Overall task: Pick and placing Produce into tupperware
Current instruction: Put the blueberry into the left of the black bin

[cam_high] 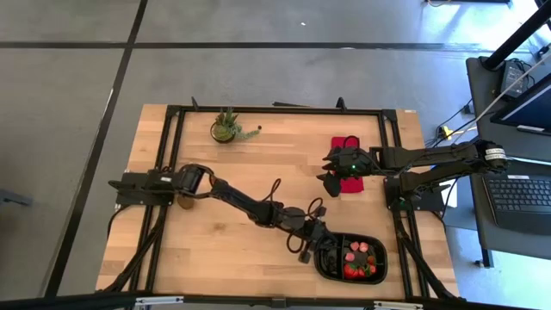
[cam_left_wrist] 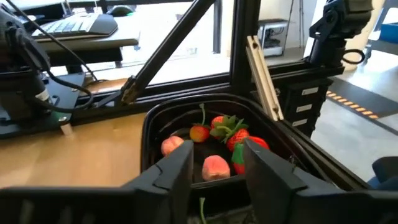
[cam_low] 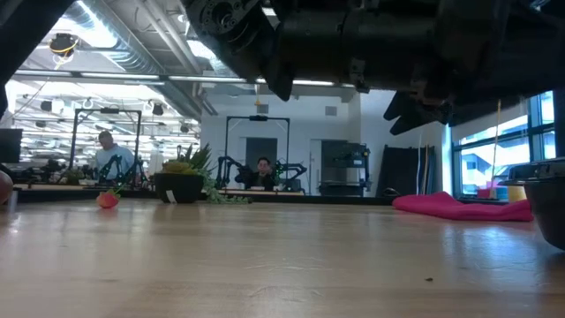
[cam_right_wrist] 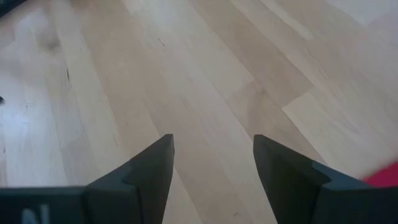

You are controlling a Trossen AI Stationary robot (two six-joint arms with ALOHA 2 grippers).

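The tupperware (cam_high: 331, 263), a black oval tray, stands near the table's front right corner. Several red produce pieces (cam_high: 360, 258) lie in it. My left gripper (cam_high: 317, 248) reaches level over the tray's left rim and is open. A pale red piece (cam_left_wrist: 215, 167) lies in the tray (cam_left_wrist: 149, 127) between and just past its fingertips (cam_left_wrist: 183, 155), apart from them. Behind it lie green-topped red pieces (cam_left_wrist: 231, 132). My right gripper (cam_high: 331, 182) hangs open above bare wood beside the red cloth (cam_high: 348, 145). One more red piece (cam_low: 108, 200) lies far off on the table.
A potted green plant (cam_high: 225, 129) stands at the far left of the table. The red cloth (cam_low: 459, 207) lies flat at the far right. A small brown thing (cam_high: 185, 203) lies by the left arm's base. Black frame rails (cam_high: 275, 112) run along the table's edges.
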